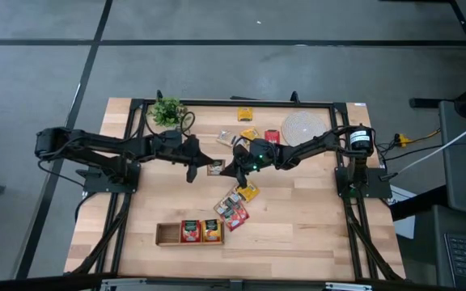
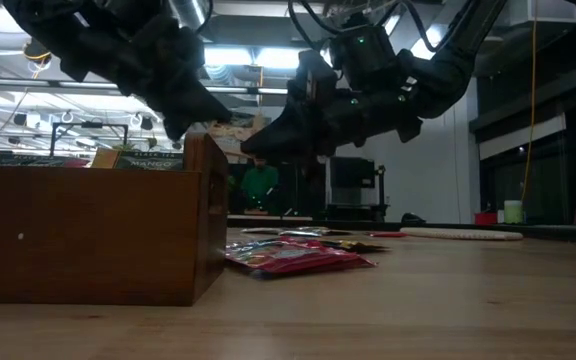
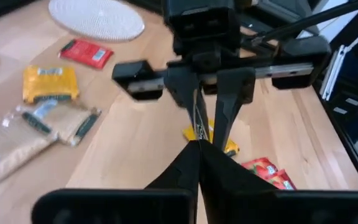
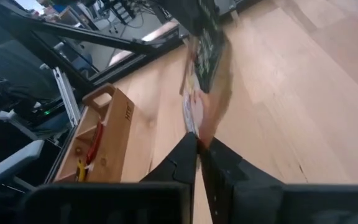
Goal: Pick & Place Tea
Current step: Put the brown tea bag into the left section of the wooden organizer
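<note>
Pale wooden table (image 1: pixel 298 234): a long wooden three-compartment tray (image 1: pixel 165 234) lies by its left front corner and a round pale woven mat (image 1: pixel 302 127) near the right back corner. Above the centre, the left gripper (image 1: pixel 194 168) is clamped on a small flat pale-and-dark paper tea sachet (image 1: pixel 215 167). The right gripper (image 1: pixel 235 168) meets it, grip unclear.

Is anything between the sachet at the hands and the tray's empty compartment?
Nothing visible does. The sachet is over mid-table in the shut left hand, with the right hand at it. Bare wood runs from there to the empty end of the tray. The loose sachets lie off its other end.
</note>
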